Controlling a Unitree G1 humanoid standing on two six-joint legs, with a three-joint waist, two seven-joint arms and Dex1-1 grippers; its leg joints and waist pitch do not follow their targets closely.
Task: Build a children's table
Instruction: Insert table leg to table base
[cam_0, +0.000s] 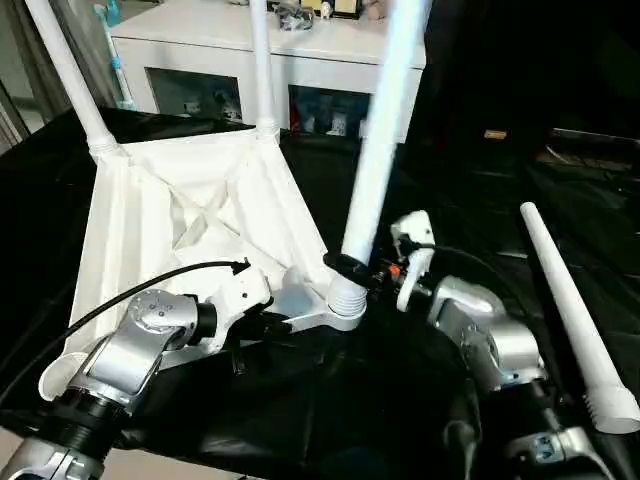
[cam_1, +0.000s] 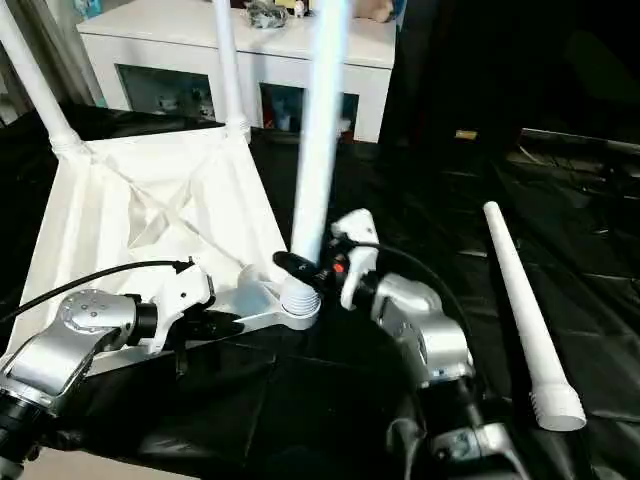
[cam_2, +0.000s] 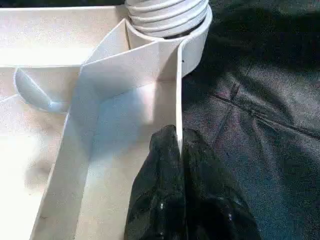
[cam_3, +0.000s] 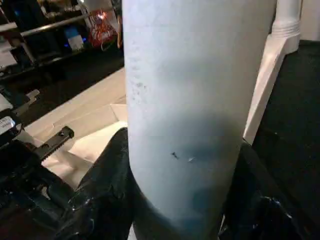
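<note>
The children's table lies upside down on black cloth, its X-ribbed underside facing up. Two legs stand in the far sockets, one at the far left and one at the far corner. A third leg stands tilted in the near right socket. My right gripper is shut around this leg just above its ribbed end, and its black fingers hug the tube. My left gripper is shut on the thin rim wall beside that socket.
A loose white leg lies on the black cloth at the right, ribbed end toward me. A white cabinet with glass doors stands behind the table. Black cables run over both forearms.
</note>
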